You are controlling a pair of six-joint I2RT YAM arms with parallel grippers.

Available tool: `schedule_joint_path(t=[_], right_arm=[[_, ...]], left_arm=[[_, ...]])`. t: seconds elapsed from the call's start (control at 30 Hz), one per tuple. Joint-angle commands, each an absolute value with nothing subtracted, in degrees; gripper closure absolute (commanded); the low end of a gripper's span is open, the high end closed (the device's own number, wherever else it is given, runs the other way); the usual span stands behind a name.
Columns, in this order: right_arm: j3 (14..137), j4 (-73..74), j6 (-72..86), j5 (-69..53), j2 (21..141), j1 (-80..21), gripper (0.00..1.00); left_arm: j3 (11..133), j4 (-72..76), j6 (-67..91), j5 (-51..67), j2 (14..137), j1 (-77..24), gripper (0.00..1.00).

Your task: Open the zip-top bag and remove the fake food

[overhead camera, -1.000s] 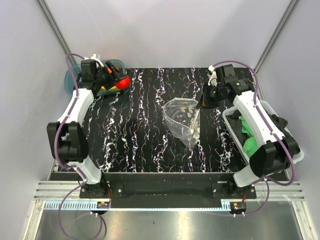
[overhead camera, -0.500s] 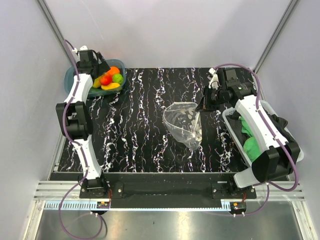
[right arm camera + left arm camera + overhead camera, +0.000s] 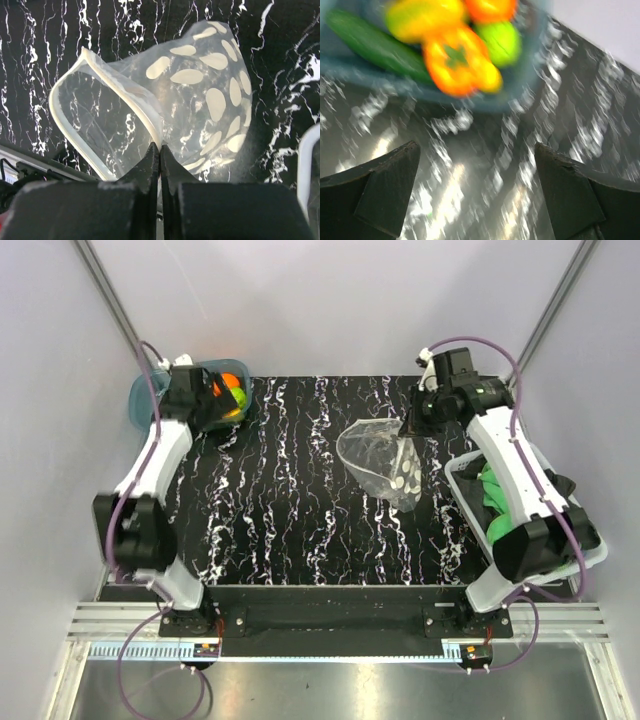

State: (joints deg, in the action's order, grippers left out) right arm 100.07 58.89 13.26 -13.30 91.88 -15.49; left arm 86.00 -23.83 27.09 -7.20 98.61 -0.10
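The zip-top bag [image 3: 385, 460] is clear with pale dots. It hangs empty, mouth open, at the back right of the table. My right gripper [image 3: 410, 426] is shut on its white zip rim, seen close in the right wrist view [image 3: 160, 149] with the bag [image 3: 200, 95] spread beyond the fingers. The fake food [image 3: 231, 390] lies in the blue tub [image 3: 140, 398] at the back left. The left wrist view shows an orange pepper [image 3: 460, 62], a lime-green piece [image 3: 502, 40] and a green cucumber [image 3: 370, 45]. My left gripper [image 3: 208, 405] is open and empty beside the tub [image 3: 475, 200].
A white bin [image 3: 458, 480] holding a green cloth [image 3: 498, 510] and dark items stands at the right edge, under my right arm. The black marbled mat [image 3: 290, 500] covers the table. Grey walls close in on the left, right and back.
My right gripper has carried the bag back and to the right, lifting it. My left arm swung back over the tub, then returned over its near side, open.
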Motion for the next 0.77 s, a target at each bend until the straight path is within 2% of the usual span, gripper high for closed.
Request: schedule_joint_path(t=[0.0,0.03,0.07,0.17,0.2,0.23,0.4,0.5,0.73], right_arm=[[102.30,53.63,15.37,-16.77,96.50,-15.82,0.87],[102.91,52.57,17.12,-18.96,98.07,-16.08,0.79],[103.70,51.34,17.92,-19.59,98.96,-16.87,0.62],[107.04,51.15,19.95,-23.46,101.42,-18.19,0.45],[107.14,51.41,20.04,-23.90,101.25,-19.76,0.15],[107.05,51.59,20.39,-23.91,100.99,-20.47,0.01],[99.78,50.01,24.51,-20.23,91.88,-24.43,0.00],[92.24,47.03,27.49,-21.43,85.37,-24.79,0.00],[75.17,35.89,34.01,-25.40,73.14,-24.87,0.00]], left_arm=[[72.46,-23.11,29.78,-3.72,80.89,-6.67,0.01],[67.72,-24.07,30.49,-2.91,78.25,-7.11,0.01],[65.07,-25.04,31.37,-2.64,72.92,-7.21,0.01],[57.34,-26.19,34.79,4.20,62.60,-9.04,0.01],[56.00,-27.32,35.50,7.09,60.32,-10.88,0.01],[54.25,-27.59,36.46,8.34,55.77,-11.86,0.01],[43.97,-26.11,44.81,14.31,42.12,-18.36,0.01],[43.07,-25.75,45.79,18.01,34.39,-19.25,0.01],[42.54,-23.04,47.80,28.89,28.31,-19.25,0.01]])
